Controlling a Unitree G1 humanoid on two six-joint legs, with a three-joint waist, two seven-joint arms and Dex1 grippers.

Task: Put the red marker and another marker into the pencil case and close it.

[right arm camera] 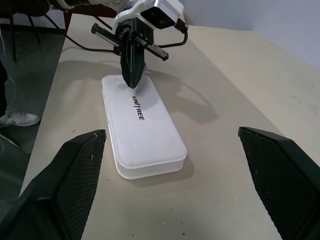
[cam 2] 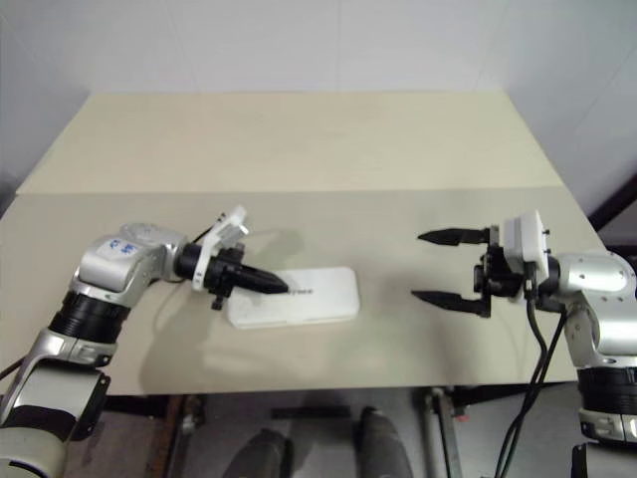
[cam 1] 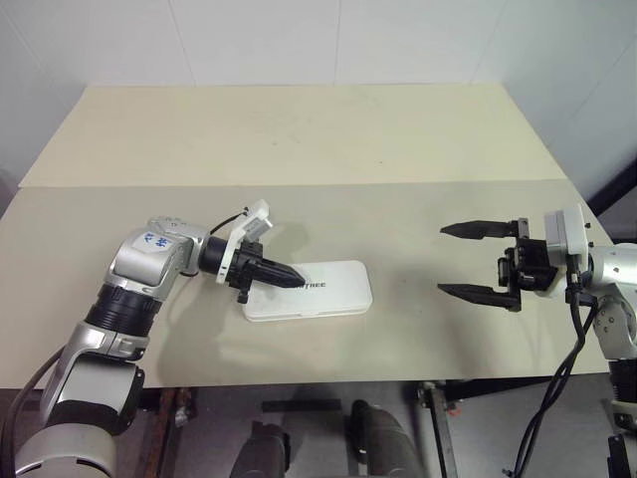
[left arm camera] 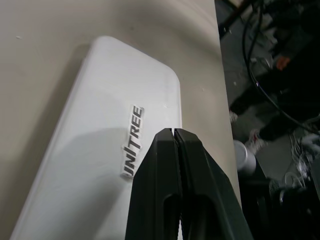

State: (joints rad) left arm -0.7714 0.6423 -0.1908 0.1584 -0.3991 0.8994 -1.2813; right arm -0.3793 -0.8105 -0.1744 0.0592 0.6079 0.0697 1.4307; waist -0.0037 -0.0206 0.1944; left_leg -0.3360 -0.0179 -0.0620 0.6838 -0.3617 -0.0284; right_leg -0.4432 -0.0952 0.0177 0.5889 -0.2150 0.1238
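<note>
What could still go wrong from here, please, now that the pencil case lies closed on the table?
The shut left end effector hangs just over the pencil case lid; a sideways drift could push the light case toward the table's near edge, which is close. Whether the lid has fully latched cannot be told, so it might spring open. The open right end effector stands apart and seems harmless.

"UNITREE" on pencil case (right arm camera: pixel 145 130) lid

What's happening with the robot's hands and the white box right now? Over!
Left gripper shut, tips over the pencil case. Right gripper open, empty, off to the side. Case lid down. Nothing in the way.
</note>
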